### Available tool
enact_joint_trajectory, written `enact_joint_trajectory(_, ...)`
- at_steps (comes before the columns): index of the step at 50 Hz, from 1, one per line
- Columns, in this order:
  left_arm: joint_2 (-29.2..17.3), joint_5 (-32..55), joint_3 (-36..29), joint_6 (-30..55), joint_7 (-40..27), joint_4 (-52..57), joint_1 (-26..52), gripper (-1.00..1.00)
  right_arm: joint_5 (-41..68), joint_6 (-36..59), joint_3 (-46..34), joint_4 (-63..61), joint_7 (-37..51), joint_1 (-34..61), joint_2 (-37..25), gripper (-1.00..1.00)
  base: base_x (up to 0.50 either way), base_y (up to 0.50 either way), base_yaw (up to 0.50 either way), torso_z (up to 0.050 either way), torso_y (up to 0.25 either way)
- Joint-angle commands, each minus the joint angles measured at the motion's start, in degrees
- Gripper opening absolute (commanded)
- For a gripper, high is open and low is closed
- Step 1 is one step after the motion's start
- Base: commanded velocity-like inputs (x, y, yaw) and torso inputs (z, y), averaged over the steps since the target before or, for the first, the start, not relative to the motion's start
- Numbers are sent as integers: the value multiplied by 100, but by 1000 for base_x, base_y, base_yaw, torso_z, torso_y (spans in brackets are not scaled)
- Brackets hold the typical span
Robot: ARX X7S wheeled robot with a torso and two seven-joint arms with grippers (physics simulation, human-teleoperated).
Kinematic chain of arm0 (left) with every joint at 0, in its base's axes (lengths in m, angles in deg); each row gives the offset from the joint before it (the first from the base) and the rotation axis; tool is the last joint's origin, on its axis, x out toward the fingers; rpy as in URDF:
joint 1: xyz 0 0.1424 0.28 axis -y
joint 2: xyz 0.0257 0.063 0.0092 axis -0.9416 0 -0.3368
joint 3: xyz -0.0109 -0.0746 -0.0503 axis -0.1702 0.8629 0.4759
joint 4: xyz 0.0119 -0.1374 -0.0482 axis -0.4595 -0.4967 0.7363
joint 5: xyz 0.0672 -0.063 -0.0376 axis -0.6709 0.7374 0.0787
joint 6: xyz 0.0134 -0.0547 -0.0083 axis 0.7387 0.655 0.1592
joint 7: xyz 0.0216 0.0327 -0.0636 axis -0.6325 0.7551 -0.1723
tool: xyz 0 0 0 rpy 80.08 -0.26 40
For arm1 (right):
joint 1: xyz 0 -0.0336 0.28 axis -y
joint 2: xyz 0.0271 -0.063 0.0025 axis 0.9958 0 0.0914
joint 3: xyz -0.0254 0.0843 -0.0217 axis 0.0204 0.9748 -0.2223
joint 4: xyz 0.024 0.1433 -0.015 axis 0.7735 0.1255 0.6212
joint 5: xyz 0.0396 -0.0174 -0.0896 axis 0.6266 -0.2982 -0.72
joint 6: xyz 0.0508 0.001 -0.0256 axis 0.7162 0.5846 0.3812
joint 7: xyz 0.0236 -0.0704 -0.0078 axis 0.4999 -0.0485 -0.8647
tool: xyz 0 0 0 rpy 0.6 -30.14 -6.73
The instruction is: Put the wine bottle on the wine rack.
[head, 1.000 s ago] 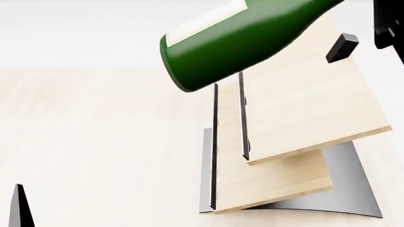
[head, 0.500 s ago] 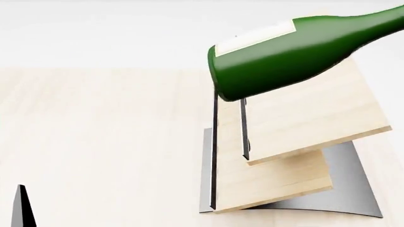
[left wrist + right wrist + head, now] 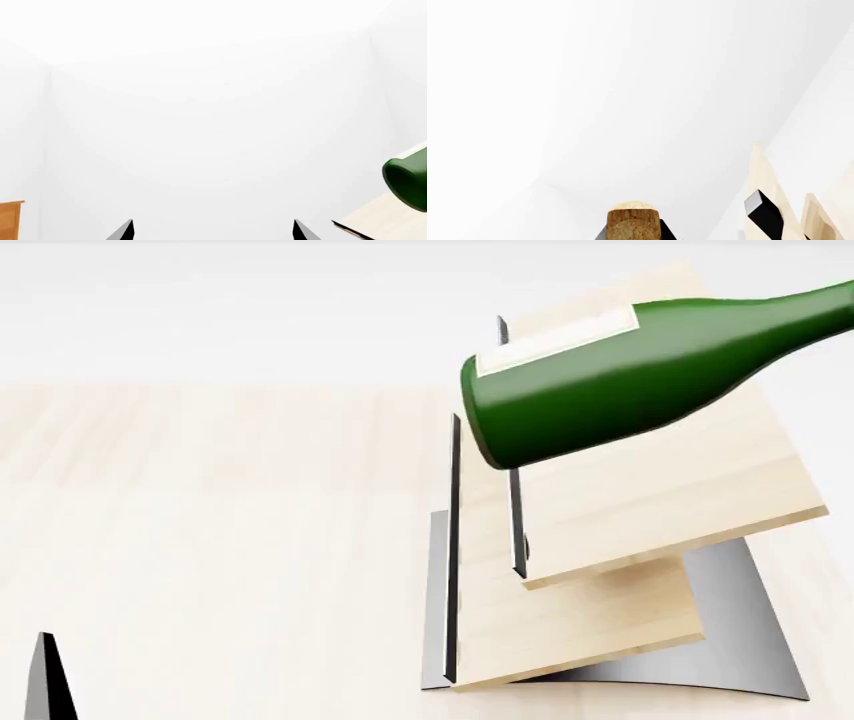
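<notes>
Wine bottle (image 3: 627, 380) tilted over wine rack (image 3: 641, 510) — white label blank, no text.

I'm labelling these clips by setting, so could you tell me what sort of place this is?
Probably a simulated home or dining room: a wine rack stands on a pale wood table, plain white walls surround it, and the corner of an orange-brown cabinet shows.

The wine bottle (image 3: 627, 380) hides part of the wine rack (image 3: 627, 540); its neck leaves the frame, so the right gripper's hold is unseen.
</notes>
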Motion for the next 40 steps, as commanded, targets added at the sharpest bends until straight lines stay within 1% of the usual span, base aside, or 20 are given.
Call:
enact_joint_trajectory(1,-10,7,-4,-11,-15,-1,-3,100,-220,49,59,51,-54,74,6,-100,0,0,0,0,0)
enact_joint_trajectory(15,-22,13,-11,-4,-28,10,0,100,-416,32,-47,59,103,158,48,-100,0,0,0,1,1)
enact_joint_trajectory(40,-36,1,-45,-19,-54,-7,1,100,-505,77,-145,504,31,192,164,-100,0,0,0,0,1)
